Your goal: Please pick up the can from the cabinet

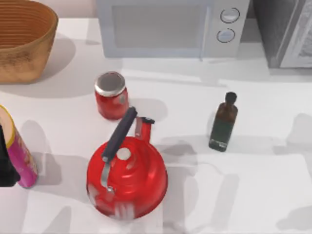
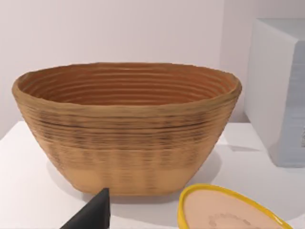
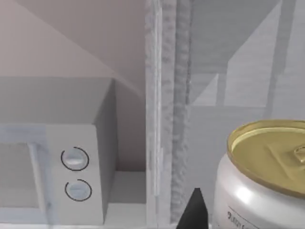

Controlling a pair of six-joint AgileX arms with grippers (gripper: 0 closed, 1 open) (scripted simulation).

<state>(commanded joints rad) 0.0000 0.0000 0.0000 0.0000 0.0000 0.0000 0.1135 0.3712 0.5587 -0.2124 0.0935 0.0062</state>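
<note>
- Two arms on record, both AgileX. The left gripper [image 1: 7,165] sits at the table's left edge beside a pink-and-yellow canister [image 1: 19,151]; one dark fingertip [image 2: 93,212] shows in the left wrist view. Whether it is released or clenched cannot be told. Idle, by the look of it.
- The right gripper [image 3: 193,210] shows as a single dark fingertip in the right wrist view, just beside the can [image 3: 259,176]. Whether it grasps the can cannot be told; only one finger is in view.
- Can: silver body, gold lid. It stands upright, long axis vertical, lid pointing up. It sits near the cabinet [image 1: 285,31], whose grey panel rises behind it in the right wrist view; possibly it is inside the cabinet, though the shelf beneath it is not visible.
- Progress, as a judgement: the approach looks complete or nearly so, with the finger at the can's side. Closing on the can, lifting and withdrawing it appear to be left.
- Other stock on the table [image 1: 253,195]: wicker basket [image 1: 24,39] at back left, microwave [image 1: 170,27] at back centre, red jar [image 1: 111,96], red kettle [image 1: 127,175] in front of the jar, dark bottle [image 1: 223,122] to the right.
</note>
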